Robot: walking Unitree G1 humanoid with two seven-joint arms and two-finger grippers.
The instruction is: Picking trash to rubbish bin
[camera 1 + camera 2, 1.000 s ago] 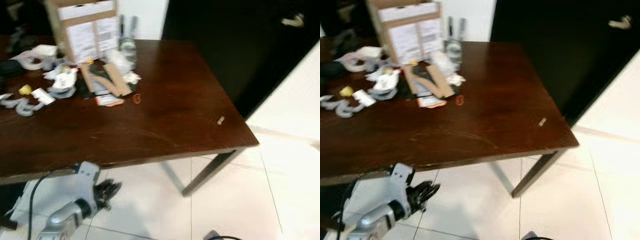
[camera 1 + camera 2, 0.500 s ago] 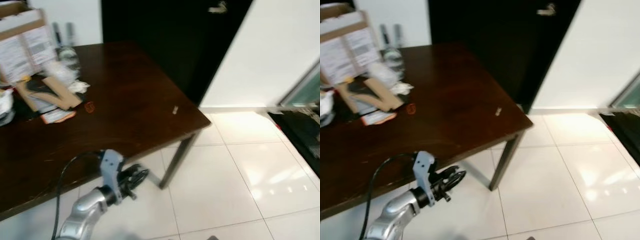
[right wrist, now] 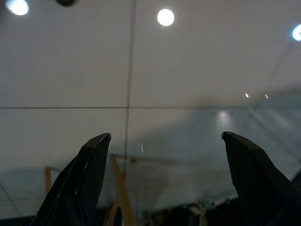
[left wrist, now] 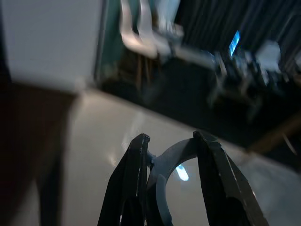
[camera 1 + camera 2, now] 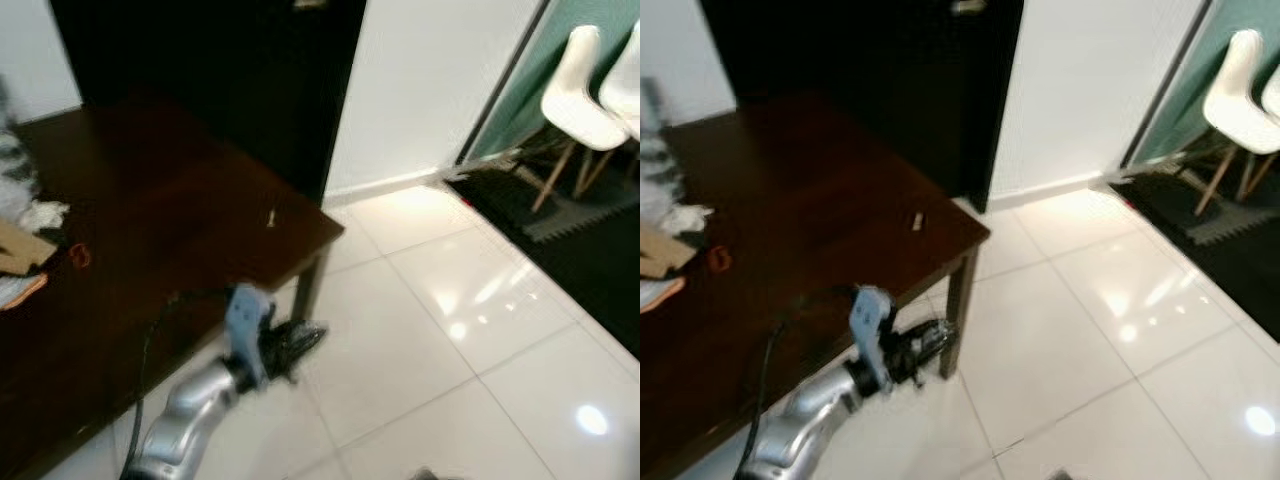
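Glossy white floor tiles (image 5: pixel 430 330) fill the right half of the left eye view and reflect several ceiling lamps. A dark brown wooden table (image 5: pixel 180 200) takes up the left half, its corner pointing toward a black door (image 5: pixel 200 60) set in a white wall (image 5: pixel 430 80). At the table's far left edge lie crumpled white paper (image 5: pixel 40 213), a cardboard piece (image 5: pixel 15 250) and a small orange ring (image 5: pixel 80 257). A tiny pale scrap (image 5: pixel 271 217) sits alone near the corner. Beyond the wall, white chairs (image 5: pixel 580 80) stand over a dark mat (image 5: pixel 560 230). The left gripper (image 5: pixel 300 340) hangs just off the table's near edge, beside the table leg (image 5: pixel 307 290), with open tile to its right.

From the right eye view the same gripper sits low in front of the table edge, and the tiled floor between the table and the mat is wide and bare.

Along the left wrist view, the left gripper (image 4: pixel 171 139) is clamped on a grey curved piece (image 4: pixel 164 165), a ring-like arc of trash pinched between the two black fingers (image 4: pixel 134 179). It is held above the floor, with blurred chairs and dark furniture behind it.

Through the right wrist view, the right gripper (image 3: pixel 165 136) has its fingers spread wide with nothing between them, facing pale tile with grout lines and lamp glints.
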